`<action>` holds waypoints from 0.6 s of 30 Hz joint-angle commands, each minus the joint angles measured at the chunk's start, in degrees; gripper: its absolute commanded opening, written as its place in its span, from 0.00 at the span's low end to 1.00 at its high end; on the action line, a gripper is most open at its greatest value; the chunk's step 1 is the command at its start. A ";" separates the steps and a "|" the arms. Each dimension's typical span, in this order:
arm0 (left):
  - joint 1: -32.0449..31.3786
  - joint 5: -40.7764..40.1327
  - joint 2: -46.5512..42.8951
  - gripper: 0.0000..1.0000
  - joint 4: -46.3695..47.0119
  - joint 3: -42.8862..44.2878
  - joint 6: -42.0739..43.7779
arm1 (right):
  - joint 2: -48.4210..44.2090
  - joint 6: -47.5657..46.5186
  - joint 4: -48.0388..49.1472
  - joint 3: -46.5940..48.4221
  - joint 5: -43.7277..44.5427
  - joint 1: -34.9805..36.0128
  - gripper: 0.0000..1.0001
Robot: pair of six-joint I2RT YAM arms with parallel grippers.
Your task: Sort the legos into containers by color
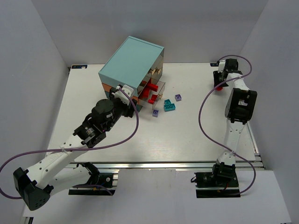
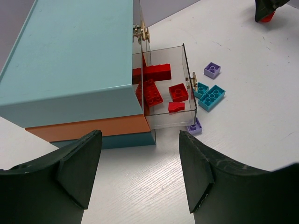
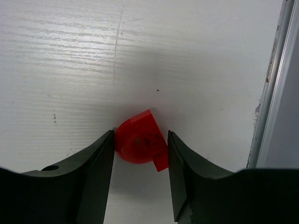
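Right hand [image 3: 140, 135], at 2 o'clock on tabletop [image 3: 70, 46], clamped on red lego [image 3: 138, 143]. Left hand [image 2: 140, 140] spread apart before open drawer [image 2: 170, 119] of chest [image 1: 131, 60] at 11 o'clock, red bricks [image 2: 156, 72] inside.

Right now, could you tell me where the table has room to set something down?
Bare: the table between the teal bricks and the right arm, and the near strip before both arm bases. Crowded: by the open drawer, among lavender bricks.

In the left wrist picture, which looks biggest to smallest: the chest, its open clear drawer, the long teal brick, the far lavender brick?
1. Boxy light-teal chest
2. Clear plastic drawer
3. Long teal plastic brick
4. Small lavender brick, though farther off
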 commanded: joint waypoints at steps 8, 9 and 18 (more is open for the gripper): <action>0.18 -0.10 -1.00 0.76 0.08 0.90 -0.27 | -6.04 -0.34 -0.79 -6.00 -10.69 -0.63 0.26; 0.18 -0.10 -1.09 0.76 0.08 0.90 -0.18 | -8.57 -0.52 -0.79 -6.97 -12.19 -0.63 0.24; 0.18 -0.88 -2.49 0.76 0.61 0.55 -0.10 | -29.39 -1.32 3.34 -22.61 -30.39 11.21 0.14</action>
